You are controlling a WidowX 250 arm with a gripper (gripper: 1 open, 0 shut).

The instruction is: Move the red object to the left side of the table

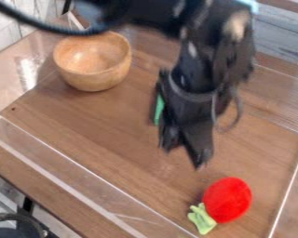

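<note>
The arm reaches in from the top, its end effector point(186, 153) pointing down over the middle of the tabletop point(96, 139), blurred and open with nothing visible between its fingers. The red object point(226, 199) lies apart from it, near the tabletop's lower-right corner in view. No writing can be read.

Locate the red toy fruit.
In the camera view, the red toy fruit lies at lower right on the table, near its edge, below and right of the end effector.

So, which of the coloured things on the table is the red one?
The round one with a light-green stem; the block behind the gripper is green.
</note>
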